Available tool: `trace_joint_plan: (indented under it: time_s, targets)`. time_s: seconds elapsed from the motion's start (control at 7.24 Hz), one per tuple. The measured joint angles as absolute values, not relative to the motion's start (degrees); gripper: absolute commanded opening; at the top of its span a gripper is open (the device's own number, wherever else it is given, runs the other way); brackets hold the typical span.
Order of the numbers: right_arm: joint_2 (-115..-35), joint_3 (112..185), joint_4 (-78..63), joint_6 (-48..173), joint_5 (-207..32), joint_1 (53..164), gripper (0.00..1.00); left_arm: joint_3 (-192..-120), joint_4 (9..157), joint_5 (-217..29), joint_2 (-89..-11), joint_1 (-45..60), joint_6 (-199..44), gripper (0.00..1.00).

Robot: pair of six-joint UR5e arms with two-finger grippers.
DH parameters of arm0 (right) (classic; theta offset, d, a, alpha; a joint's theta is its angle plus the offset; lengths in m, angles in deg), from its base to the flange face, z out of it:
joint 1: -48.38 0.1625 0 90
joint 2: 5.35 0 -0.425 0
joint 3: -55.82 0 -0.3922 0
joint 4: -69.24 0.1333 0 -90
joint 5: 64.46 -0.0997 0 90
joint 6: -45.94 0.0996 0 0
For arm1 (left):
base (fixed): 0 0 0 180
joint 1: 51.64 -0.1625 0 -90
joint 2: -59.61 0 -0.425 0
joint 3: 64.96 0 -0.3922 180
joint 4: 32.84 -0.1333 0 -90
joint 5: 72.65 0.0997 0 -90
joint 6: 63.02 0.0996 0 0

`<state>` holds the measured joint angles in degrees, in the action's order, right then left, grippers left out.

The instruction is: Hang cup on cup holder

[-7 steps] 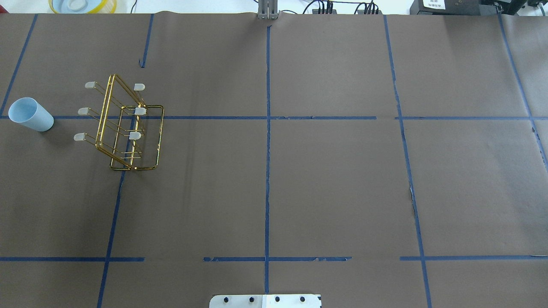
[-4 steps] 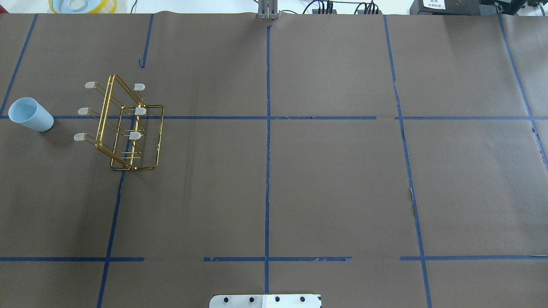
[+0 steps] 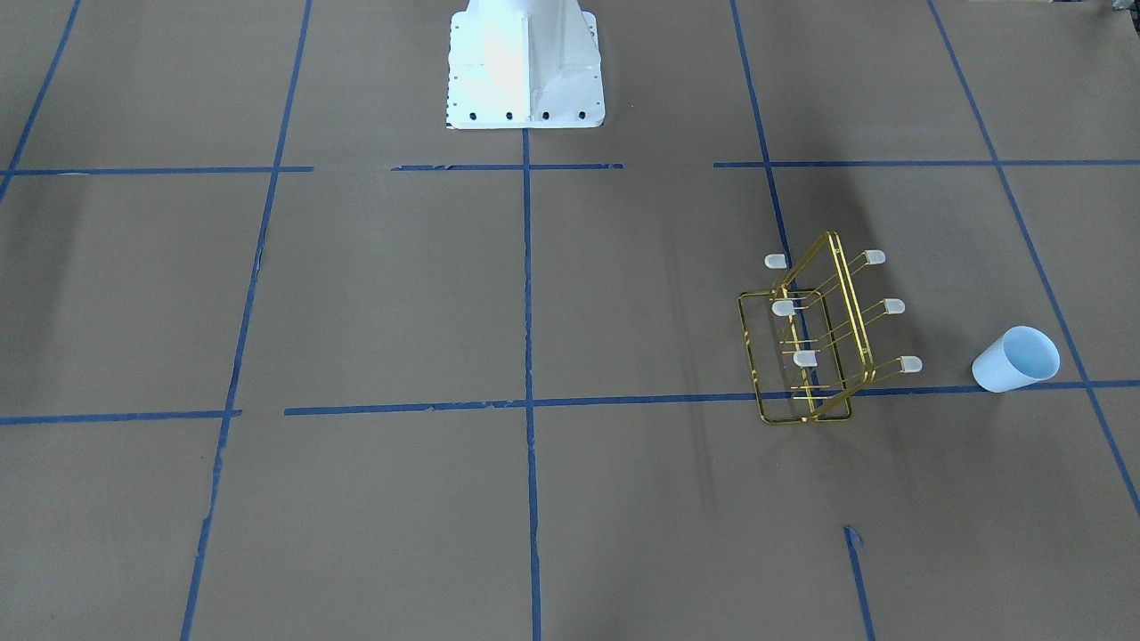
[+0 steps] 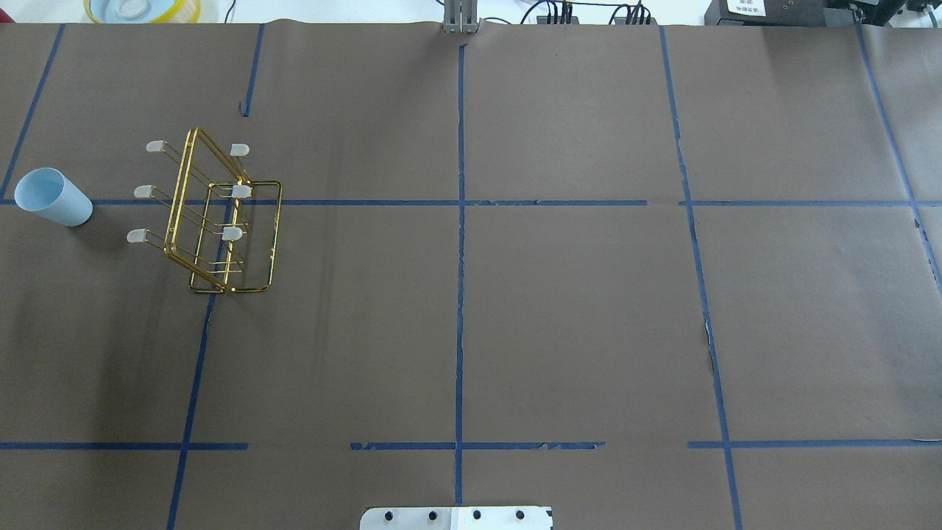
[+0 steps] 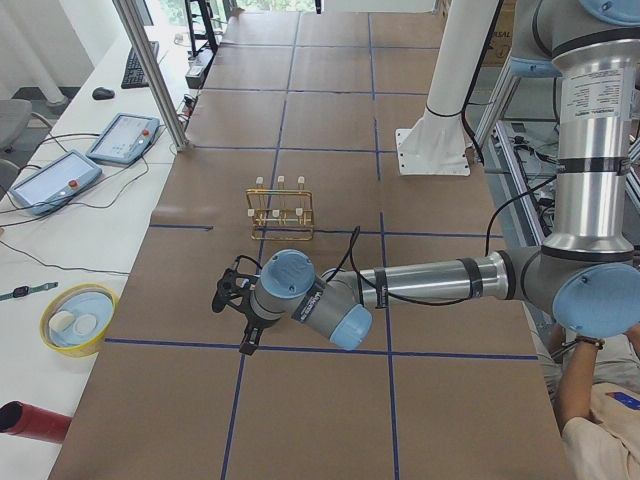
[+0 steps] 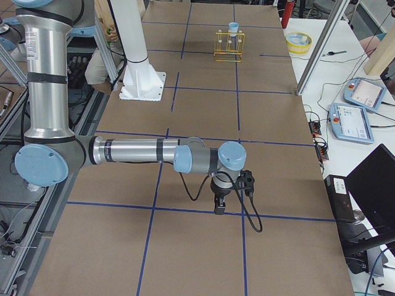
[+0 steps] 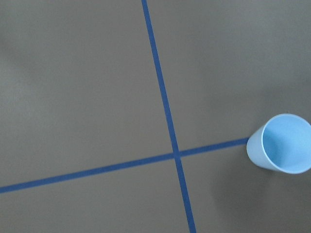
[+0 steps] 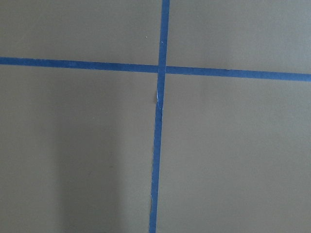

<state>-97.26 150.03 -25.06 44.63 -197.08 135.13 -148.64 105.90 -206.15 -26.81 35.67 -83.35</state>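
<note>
The pale blue cup [image 4: 53, 196] stands upright, mouth up, on the brown table, at the far left of the overhead view. It also shows in the front view [image 3: 1015, 359] and at the right edge of the left wrist view [image 7: 282, 143]. The gold wire cup holder [image 4: 221, 221] stands just right of it, and its white-capped prongs are bare [image 3: 810, 347]. My left gripper [image 5: 240, 320] shows only in the left side view, hovering above the table near the cup; it is open. My right gripper [image 6: 219, 206] hangs over a tape crossing far from both; it is open.
A yellow bowl [image 4: 142, 9] sits beyond the table's far edge, with a red cylinder [image 5: 30, 420] near it. Teach pendants [image 5: 125, 137] and cables lie on the side bench. The white robot base [image 3: 524, 62] stands at the table's near edge. Blue tape lines grid the paper.
</note>
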Motion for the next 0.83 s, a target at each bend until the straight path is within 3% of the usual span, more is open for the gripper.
trace_joint_plan:
  time_s: [0.41, 0.83]
  targets:
    - [-97.26, 150.04, -25.06, 44.63, -197.08, 135.13, 1.0, -146.92, 126.62, -193.52, -26.2, 26.29, -96.0, 0.98]
    - [-97.27, 150.04, -25.06, 44.63, -197.08, 135.12, 1.0, -149.25, 133.72, -177.54, -25.66, 14.73, -109.03, 0.98]
